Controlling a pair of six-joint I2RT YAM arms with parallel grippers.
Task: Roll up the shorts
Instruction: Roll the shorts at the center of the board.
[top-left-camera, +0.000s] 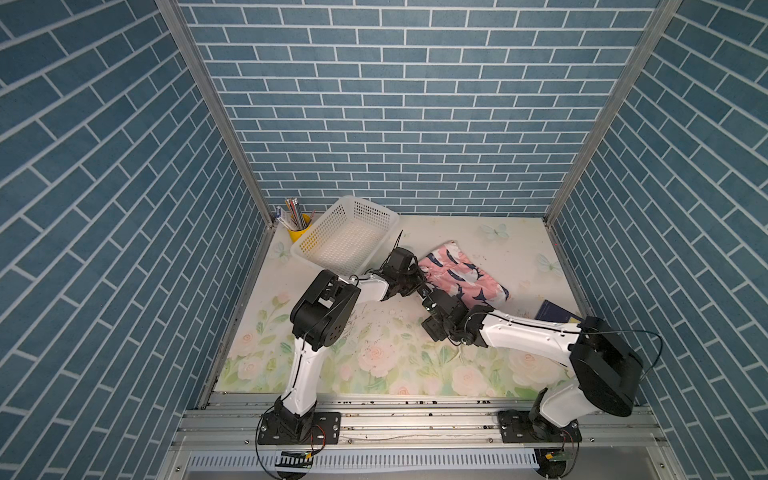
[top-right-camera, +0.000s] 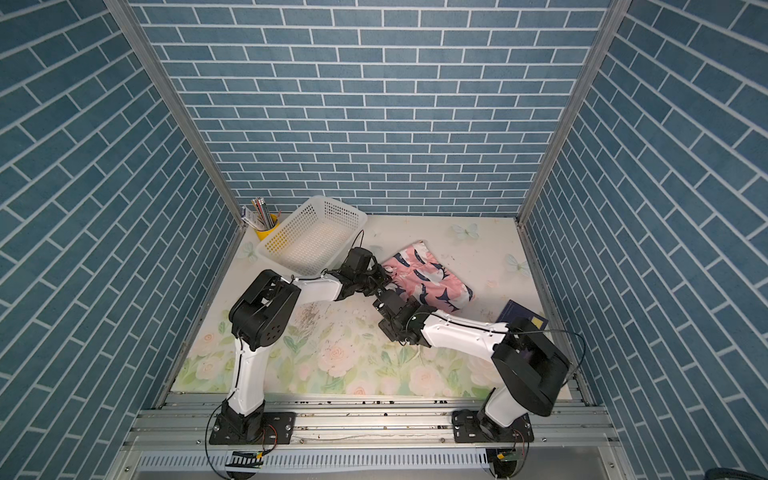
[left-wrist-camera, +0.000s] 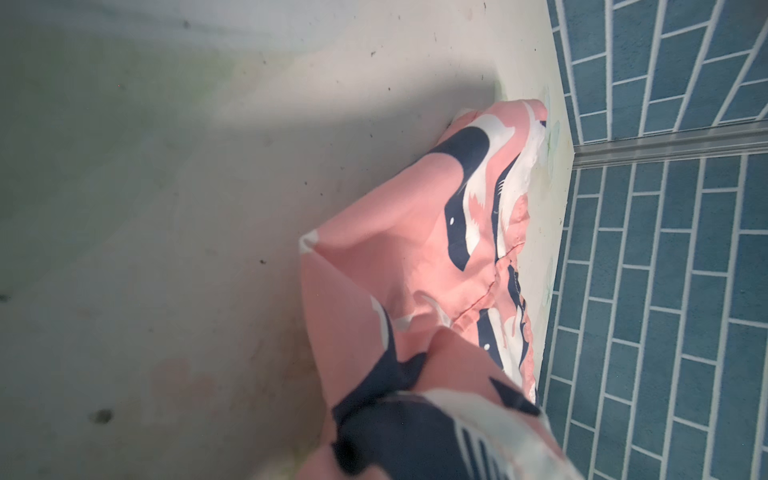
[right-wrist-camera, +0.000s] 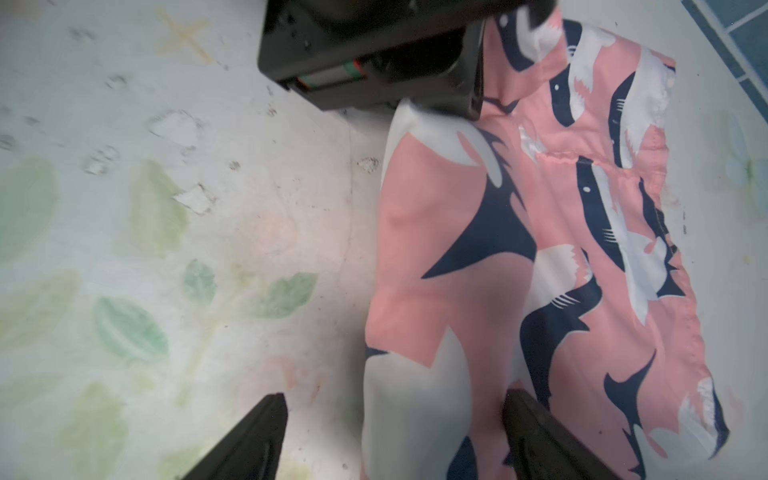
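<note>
right tool (right-wrist-camera: 395, 395) astride shorts (right-wrist-camera: 478, 216), basket (top-left-camera: 311, 241) nearby

The shorts (top-left-camera: 461, 274) are thin cloth, soft and matt, with a stitched seam and a puckered hem; the fabric makes loose folds. The basket (top-left-camera: 322, 226) is white plastic, smooth, a little glossy, pierced by many small holes. The table (top-left-camera: 374, 361) has a printed cover, matt, with scuffed and peeled spots and dark specks. The walls (top-left-camera: 415, 104) look like printed sheet, matt and slightly grainy. The posts (top-left-camera: 217, 108) and rails (top-left-camera: 415, 419) are bare metal, dull silver, with fine grooves. The arms (top-left-camera: 305, 365) have white shells of smooth, shiny plastic; their joints (top-left-camera: 602, 370) are black and matt. The cup (top-left-camera: 300, 235) looks like yellow plastic. The book (top-left-camera: 555, 311) has a dark matt cover.
</note>
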